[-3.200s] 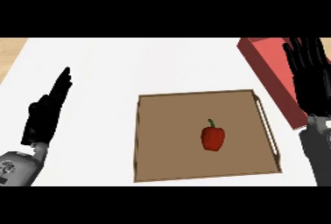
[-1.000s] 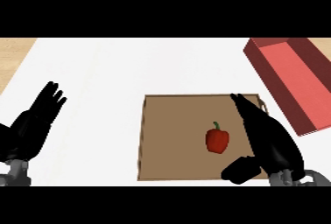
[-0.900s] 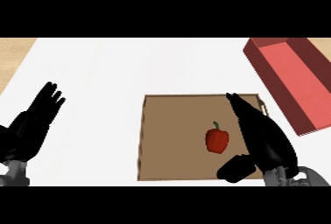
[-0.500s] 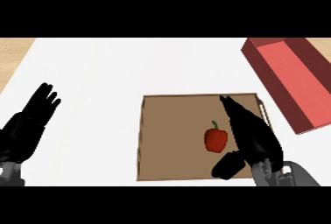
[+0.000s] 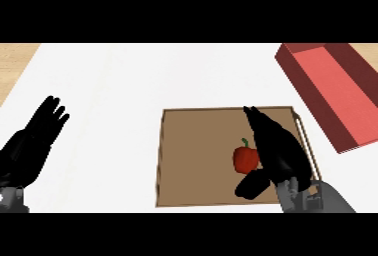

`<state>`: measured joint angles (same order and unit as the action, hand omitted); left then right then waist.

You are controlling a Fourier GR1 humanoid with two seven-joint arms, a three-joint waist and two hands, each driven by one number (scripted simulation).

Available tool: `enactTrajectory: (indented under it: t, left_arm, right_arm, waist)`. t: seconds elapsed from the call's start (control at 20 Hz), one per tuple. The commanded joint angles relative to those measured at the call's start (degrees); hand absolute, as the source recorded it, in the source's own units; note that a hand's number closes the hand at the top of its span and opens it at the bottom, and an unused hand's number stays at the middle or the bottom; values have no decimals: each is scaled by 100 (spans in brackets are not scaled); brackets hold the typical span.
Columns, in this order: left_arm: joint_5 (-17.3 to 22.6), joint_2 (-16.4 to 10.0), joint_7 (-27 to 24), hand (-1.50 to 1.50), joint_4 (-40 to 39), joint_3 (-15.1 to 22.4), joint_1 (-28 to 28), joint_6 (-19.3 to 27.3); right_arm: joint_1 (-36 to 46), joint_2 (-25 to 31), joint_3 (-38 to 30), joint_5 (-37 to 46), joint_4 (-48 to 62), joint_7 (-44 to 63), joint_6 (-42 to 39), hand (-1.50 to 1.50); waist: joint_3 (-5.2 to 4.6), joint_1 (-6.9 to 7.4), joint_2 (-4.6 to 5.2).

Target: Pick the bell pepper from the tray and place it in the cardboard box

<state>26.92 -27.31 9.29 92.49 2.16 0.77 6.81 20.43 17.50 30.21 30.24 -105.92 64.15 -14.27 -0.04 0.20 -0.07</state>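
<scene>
Red bell pepper (image 5: 244, 160) lies on the brown tray (image 5: 193, 150), stem pointing away. It sits just left of the right hand (image 5: 279, 150), between the straight fingers and the thumb that juts out below. Contact: cannot tell. Hand is spread wide and holds nothing.

Step in hand, as I read it: closing on the pepper. To do it well, slide the palm a touch further left so the pepper's body sits in the crook. Then curl the fingers over its far flank while the thumb comes up under the near end. Avoid pinching the stem, and keep clear of the tray rim on the hand's right.

Red cardboard box (image 5: 332, 90) sits beyond the fingertips, off to the right, on the white surface (image 5: 111, 85). Left hand (image 5: 33, 145) rests open, well away to the left.
</scene>
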Motion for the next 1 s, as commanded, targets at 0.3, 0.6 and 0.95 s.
enactTrajectory:
  t: [0.3,0.6,0.95]
  left_arm:
    - [-109,65,-258,0,-248,-196,-123,-380]
    - [-322,339,75,0,-155,-19,60,-57]
    - [-308,274,59,0,-173,-243,51,-265]
  right_arm:
    - [430,-348,-238,155,553,805,-822,-150]
    - [336,-656,-144,477,817,843,-766,-150]
    - [265,-928,-239,742,957,964,-996,-150]
  waist:
    - [-3,1,6]
    - [0,-5,5]
    - [-1,-20,0]
